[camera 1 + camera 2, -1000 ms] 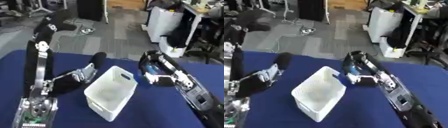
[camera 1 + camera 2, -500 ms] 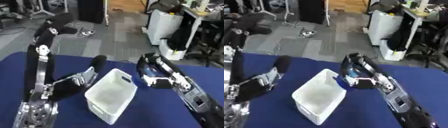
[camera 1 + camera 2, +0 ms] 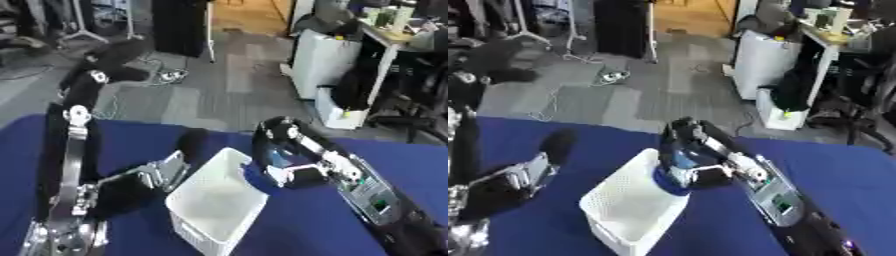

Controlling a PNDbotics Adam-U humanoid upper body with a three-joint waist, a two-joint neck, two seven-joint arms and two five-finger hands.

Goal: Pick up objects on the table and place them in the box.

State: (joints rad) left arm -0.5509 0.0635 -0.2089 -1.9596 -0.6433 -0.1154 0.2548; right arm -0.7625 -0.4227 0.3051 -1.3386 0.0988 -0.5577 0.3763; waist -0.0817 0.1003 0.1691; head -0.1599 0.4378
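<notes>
At the middle of the left eye view, you have the white perforated box standing on the blue worktop, its open top facing up and one corner turned toward you. Your right hand is just beside the box's far right rim, fingers curled around a small blue object that sits in its grasp; you cannot make out more of that thing than its colour. Your left arm comes up the left side, with its black forearm angled toward the box's left wall, and your left hand shows a dark rounded fingertip near that wall, its fingers spread open. Across in the right eye view, your right hand hangs over the box's right rim, with the blue object held against the palm above the rim.
</notes>
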